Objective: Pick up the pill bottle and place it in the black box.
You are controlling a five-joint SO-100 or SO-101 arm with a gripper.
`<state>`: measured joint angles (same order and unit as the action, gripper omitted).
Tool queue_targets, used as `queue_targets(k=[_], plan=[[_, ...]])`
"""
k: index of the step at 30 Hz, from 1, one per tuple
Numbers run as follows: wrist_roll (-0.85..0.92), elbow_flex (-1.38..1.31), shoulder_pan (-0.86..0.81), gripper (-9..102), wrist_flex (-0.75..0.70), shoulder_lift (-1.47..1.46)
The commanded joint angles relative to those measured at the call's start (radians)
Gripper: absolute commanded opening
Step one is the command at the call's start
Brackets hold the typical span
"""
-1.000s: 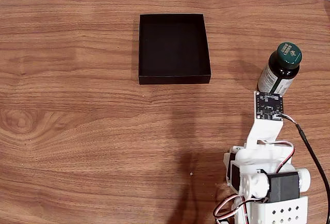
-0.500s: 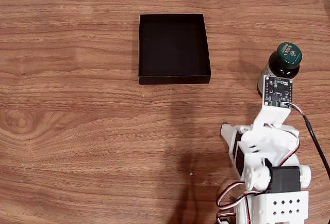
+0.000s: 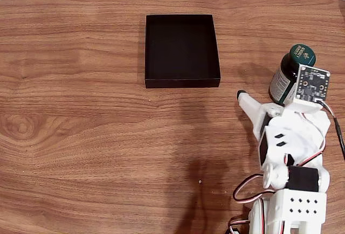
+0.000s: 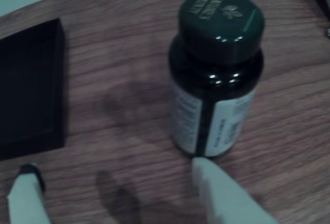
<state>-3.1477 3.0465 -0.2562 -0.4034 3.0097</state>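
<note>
Swung rightward since a second ago, the gripper point(image 4: 111, 175) now reaches the upright pill bottle point(image 4: 215, 74) near the worktop's right edge, jaws spread, one fingertip point(image 4: 202, 166) at its base; the black box point(image 3: 181, 50) sits well apart.

Raised lettering and a small leaf emblem mark the dark green cap of the pill bottle point(image 4: 215, 74), standing near the desk's right edge in the fixed view point(image 3: 291, 74); wording too blurred to read. White-and-green label carries columns of fine print, also illegible in the wrist view. No other text, nos. or signs legible.
</note>
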Motion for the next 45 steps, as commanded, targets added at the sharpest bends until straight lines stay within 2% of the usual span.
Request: queue_targets(k=[1, 9, 18, 25, 34, 45], plan=[[-0.003, -0.026, -0.058, 39, 0.14, -0.103], [-0.015, -0.06, -0.135, 41, 0.331, -0.307], [-0.035, -0.094, -0.124, 42, 0.568, -0.526], [-0.029, -0.181, -0.103, 41, 0.695, -0.699], [0.017, -0.219, -0.037, 35, 0.716, -0.764], [0.021, -0.307, -0.061, 34, 0.778, -0.931]])
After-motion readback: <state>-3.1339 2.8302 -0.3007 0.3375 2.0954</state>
